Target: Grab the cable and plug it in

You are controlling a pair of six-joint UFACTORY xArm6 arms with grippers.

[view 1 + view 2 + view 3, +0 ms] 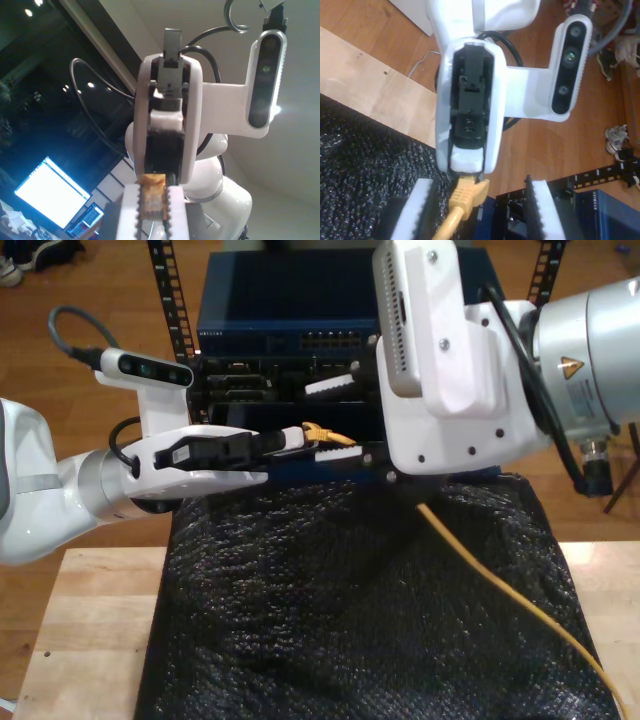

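The cable (520, 600) runs yellow-orange across the black mat (300, 640) from the exterior view's lower right, passes under the big white arm there and ends at its plug in front of the rack (168, 300). My first gripper (151, 212), on the arm at the exterior view's left, has its toothed pads closed on the plug end, with the amber boot pinched between them.

My second gripper (480, 210) faces it with its jaws wide apart. The cable's boot lies between the two pads, nearer one of them, and I cannot tell whether it touches.

For writing, the blue switch (300, 300) in the rack carries a line of small pale print that I cannot read. The arm at the exterior view's right bears a yellow warning-triangle sticker (570, 367).
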